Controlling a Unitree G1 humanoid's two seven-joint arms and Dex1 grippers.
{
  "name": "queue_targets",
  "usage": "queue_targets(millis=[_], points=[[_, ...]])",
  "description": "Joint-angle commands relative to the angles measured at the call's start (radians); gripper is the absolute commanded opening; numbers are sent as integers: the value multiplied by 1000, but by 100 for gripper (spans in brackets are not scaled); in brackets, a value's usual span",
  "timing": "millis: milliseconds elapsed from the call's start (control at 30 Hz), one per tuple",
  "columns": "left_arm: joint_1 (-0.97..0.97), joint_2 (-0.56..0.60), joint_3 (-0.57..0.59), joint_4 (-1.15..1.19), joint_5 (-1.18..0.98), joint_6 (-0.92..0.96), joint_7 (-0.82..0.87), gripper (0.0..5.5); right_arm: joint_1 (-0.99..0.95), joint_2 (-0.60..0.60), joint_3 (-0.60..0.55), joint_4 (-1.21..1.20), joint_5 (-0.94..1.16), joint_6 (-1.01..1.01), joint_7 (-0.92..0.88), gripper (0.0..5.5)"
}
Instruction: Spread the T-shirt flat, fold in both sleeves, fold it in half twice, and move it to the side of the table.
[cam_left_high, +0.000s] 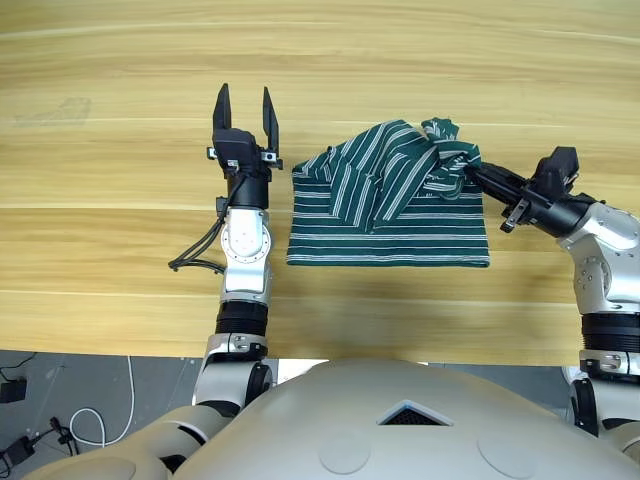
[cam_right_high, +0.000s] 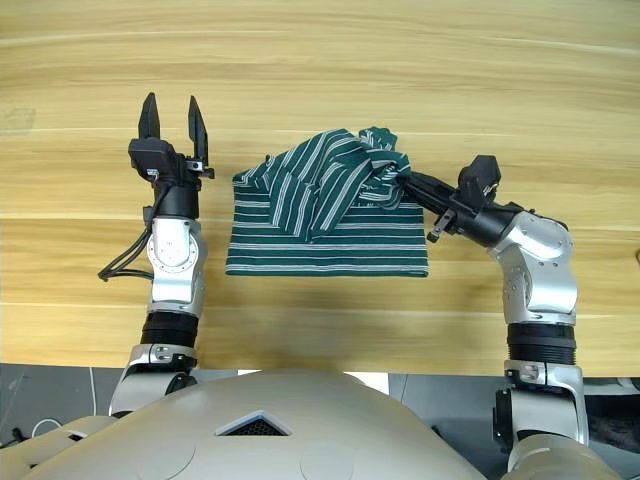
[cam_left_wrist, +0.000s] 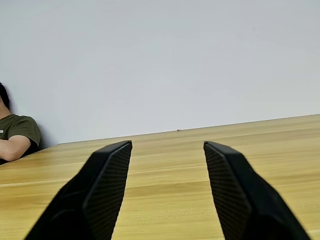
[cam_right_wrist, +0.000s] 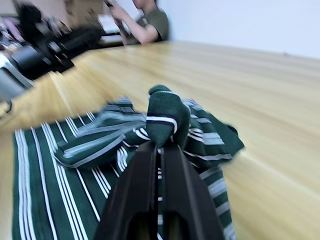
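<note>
T-shirt: dark green knit with thin white stripes, soft and creased. It lies mid-table between the two arms. The near half is flat and roughly rectangular; the far half is bunched and folded over on itself.

Right gripper: at the shirt's far right corner, its dark tapered fingers pinched together on a raised wad of the cloth.

Left gripper: just left of the shirt and apart from it, its two black pointed fingers spread wide, nothing between them, tips pointing away from the robot.

Table: pale wood-grain boards, smooth.
</note>
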Motion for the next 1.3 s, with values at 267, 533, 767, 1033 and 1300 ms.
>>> queue_targets(millis=[267,533,767,1033,1300], points=[[5,8,1,-7,7,5,4,266,33,-95,-42,130,-7,-4,194,3],[1,7,5,2,8,4,7,266,30,-124,-17,169,-62,-2,231,27],[-3,7,6,5,9,2,11,266,2,-127,-27,181,-59,0,248,163],[3,8,6,-3,9,2,13,266,-28,-124,-86,127,-31,-7,208,300],[2,8,8,0,12,-1,20,266,-153,-51,-173,-359,178,497,-298,300]])
